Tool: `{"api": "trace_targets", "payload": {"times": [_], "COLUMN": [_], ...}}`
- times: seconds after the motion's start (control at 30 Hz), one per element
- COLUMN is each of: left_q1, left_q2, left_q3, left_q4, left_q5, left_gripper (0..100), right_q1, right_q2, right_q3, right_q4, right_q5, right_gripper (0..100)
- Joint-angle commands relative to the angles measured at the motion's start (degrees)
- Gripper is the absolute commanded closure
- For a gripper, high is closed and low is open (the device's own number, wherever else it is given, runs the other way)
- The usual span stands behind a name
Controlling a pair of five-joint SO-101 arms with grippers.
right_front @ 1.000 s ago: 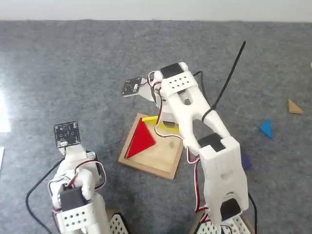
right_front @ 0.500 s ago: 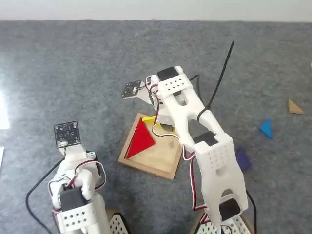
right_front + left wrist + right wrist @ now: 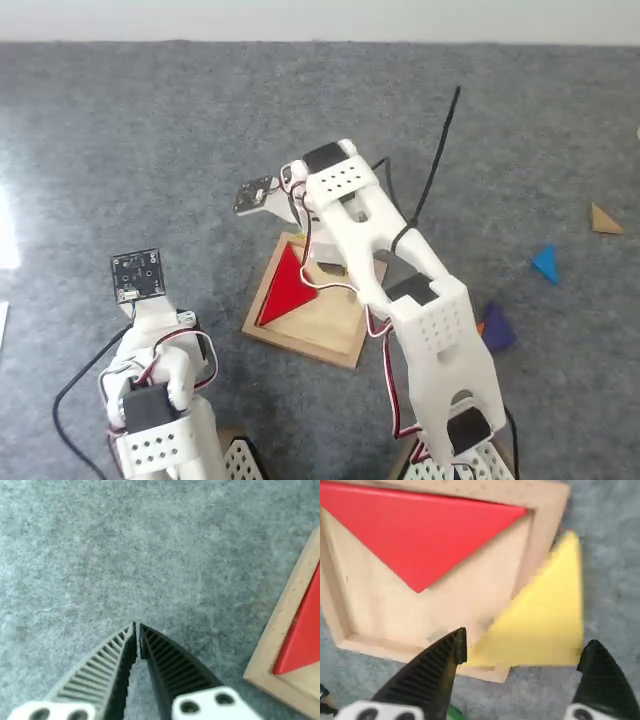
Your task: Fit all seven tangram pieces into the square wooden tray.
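Tray: We see the square wooden tray [image 3: 298,347], pale bare wood with a raised rim, lying mid-table between the two arms.
Red triangle: A large, flat, glossy red triangle [image 3: 287,285] lies inside the tray, along the side nearer the left arm.
Yellow triangle: A smooth yellow triangle [image 3: 540,625] overlaps the tray's rim, partly above the felt.
Right gripper: The right gripper [image 3: 527,642] holds the yellow triangle, with a ribbed black finger at each end of a short edge.
Left gripper: The left gripper [image 3: 137,626] has its fingers pressed together, holding nothing, over felt beside the tray.
Loose pieces: A purple piece [image 3: 498,330] lies near the right arm. A blue triangle [image 3: 545,263] and a tan triangle [image 3: 603,219] lie well apart.
Table: It is covered in fuzzy grey felt [image 3: 150,130].
Change: The right arm has swung toward the left arm, now hiding the yellow piece from above, and the left arm has kept still.
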Motion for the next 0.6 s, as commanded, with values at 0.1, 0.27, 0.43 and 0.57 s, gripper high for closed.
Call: {"api": "trace_targets", "payload": {"times": [0.1, 0.27, 0.43, 0.57], "left_q1": [-0.09, -0.09, -0.09, -0.18], "left_q2": [-0.97, -0.97, -0.97, -0.97], "left_q3": [-0.40, -0.40, -0.40, -0.40], "left_q4": [0.44, 0.44, 0.44, 0.44], "left_q5": [-0.26, -0.26, -0.26, -0.26], "left_gripper": [99, 99, 99, 99], "right_q1": [0.57, -1.54, 0.31, 6.46], "right_q2": [-4.62, -7.96, -10.77, -12.18], "right_q3": [-7.91, -2.20, -1.93, -8.35], "right_q4": [5.67, 5.58, 4.70, 1.19], "right_q5": [-0.62, -0.53, -0.62, -9.14], "right_gripper": [64.7, 64.7, 64.8, 64.8]}}
